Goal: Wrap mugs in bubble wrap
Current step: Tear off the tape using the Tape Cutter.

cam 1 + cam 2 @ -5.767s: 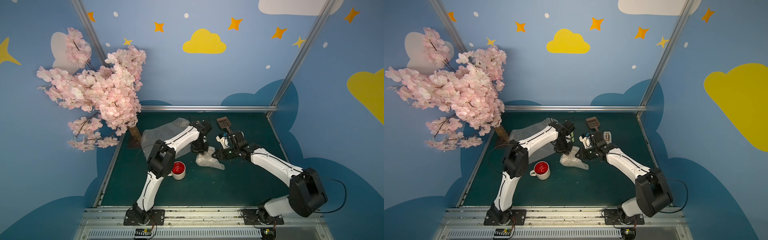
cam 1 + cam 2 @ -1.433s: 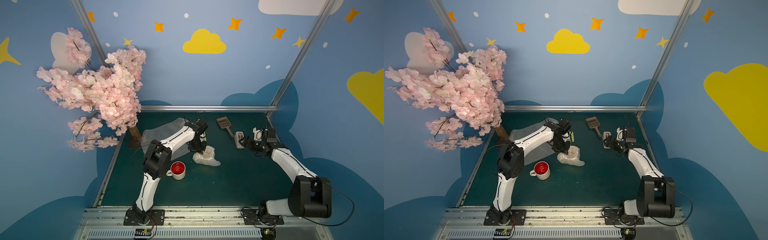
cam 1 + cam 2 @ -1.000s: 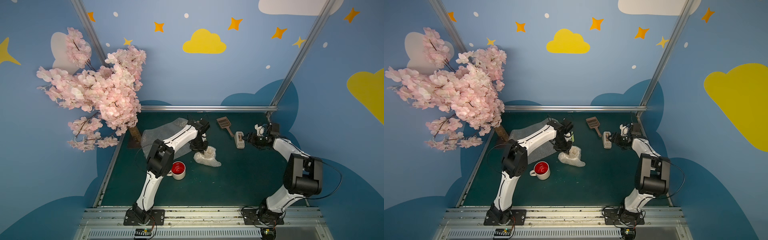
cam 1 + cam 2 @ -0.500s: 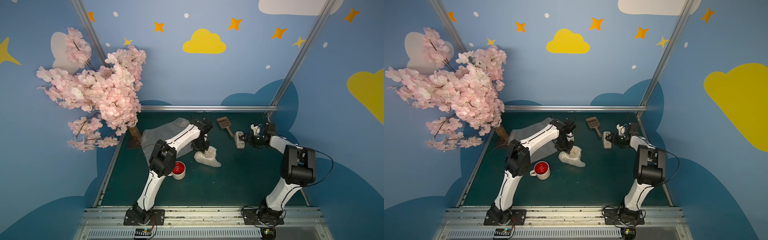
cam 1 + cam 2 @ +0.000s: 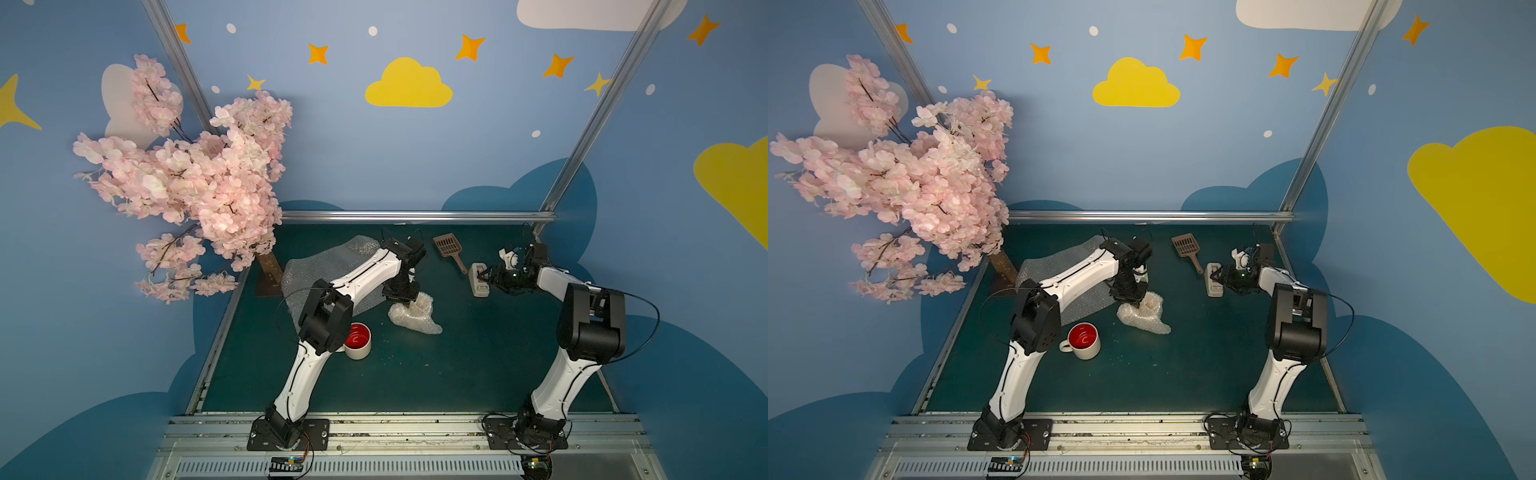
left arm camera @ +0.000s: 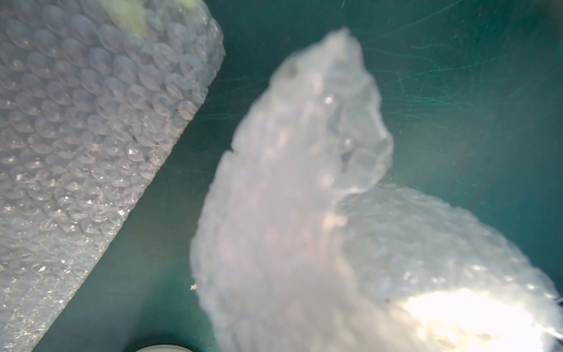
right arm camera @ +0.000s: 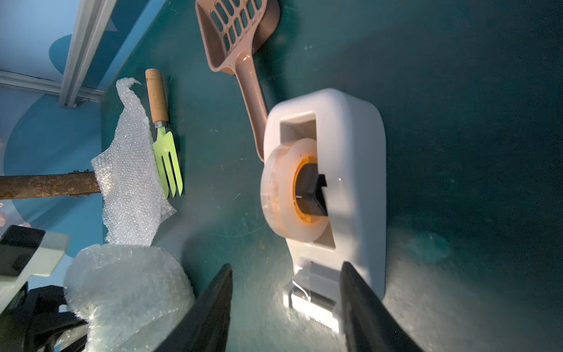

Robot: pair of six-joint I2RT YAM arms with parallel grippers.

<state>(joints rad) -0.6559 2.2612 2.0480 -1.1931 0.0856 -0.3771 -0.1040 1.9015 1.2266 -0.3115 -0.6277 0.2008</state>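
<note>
Watching both top views, I have the left gripper (image 5: 402, 297) down on the wrapped bundle (image 5: 417, 318) in the middle of the table (image 5: 457, 365). Its fingers are hidden. In the left wrist view a blurred flap rises straight at the lens, so I judge it is pinched shut on that fold of wrap. I take it one mug is inside, though the plastic hides it.

The red-lined mug (image 5: 1084, 340) stands bare and upright near the left arm's elbow. The flat sheet (image 5: 328, 270) for it lies under that arm, towards the tree.

The right gripper (image 7: 286, 266) has its jaws apart, straddling the cutter (image 7: 310, 301) end of the tape dispenser (image 7: 350, 146). I read this step as fetching tape to seal the bundle.

My worries from here:
- The free tape end is clear film and I can barely make it out. If I close off-line, I clamp the serrated blade or the plastic body instead.
- Nothing anchors the dispenser. A pull on the tape roll (image 7: 283, 189) may drag or tip it towards the scoop (image 5: 449, 248) just beside it.
- Tape may cling to a finger pad and refuse to transfer.
- If the left pinch slips, the springy wrap opens and the mug is uncovered.
</note>
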